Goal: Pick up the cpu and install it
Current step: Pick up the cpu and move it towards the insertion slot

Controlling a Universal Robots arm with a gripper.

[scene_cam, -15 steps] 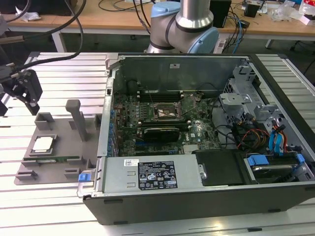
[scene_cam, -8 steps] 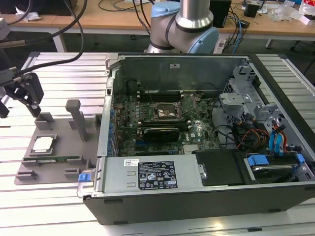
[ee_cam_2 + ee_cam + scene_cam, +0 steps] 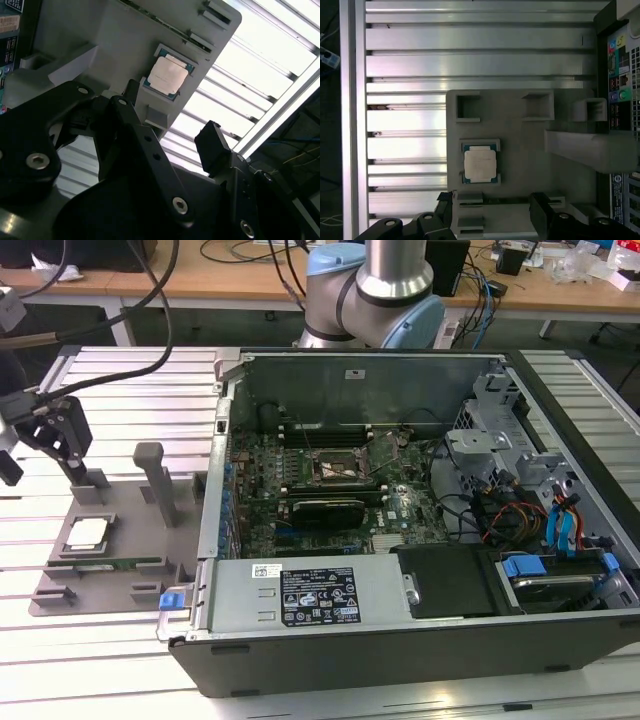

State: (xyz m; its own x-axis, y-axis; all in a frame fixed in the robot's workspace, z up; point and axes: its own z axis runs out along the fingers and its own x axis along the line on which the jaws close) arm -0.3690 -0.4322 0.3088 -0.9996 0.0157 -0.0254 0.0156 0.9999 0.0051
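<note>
End effector [image 3: 65, 445], wide and empty, hovers at the cpu's [image 3: 87, 533] 11 o'clock; a recessed tray [image 3: 130, 540] keeps the cpu square.

The robot arm [image 3: 385, 280] is a silvery metal tube with rounded, pale blue joint covers. Its tool [image 3: 493, 202] is matte black, built of flat, angular link plates joined by round silver screws [image 3: 38, 160] and ending in two blocky black fingertips [image 3: 540, 204]. Thick black cables [image 3: 165, 295] lead to its wrist.
</note>
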